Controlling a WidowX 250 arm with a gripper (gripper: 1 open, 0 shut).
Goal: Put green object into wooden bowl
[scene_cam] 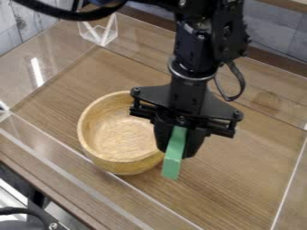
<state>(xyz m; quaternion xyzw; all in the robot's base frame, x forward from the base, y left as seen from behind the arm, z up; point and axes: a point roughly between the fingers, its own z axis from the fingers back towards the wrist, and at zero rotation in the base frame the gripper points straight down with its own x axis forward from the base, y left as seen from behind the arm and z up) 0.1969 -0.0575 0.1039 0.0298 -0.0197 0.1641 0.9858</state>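
A bright green block [177, 154] juts roughly level toward the camera from my gripper [180, 135], whose black fingers are shut on its far end. Its near end is well above the tabletop, in front of the right side of the wooden bowl [106, 148] in the view. The bowl is round, light tan and nothing lies inside it. The gripper points straight down, over the bowl's right rim.
The wooden table [246, 171] is ringed by low clear acrylic walls [48, 144]. A clear stand [100, 32] sits at the back left. Black cables loop over the arm at the top.
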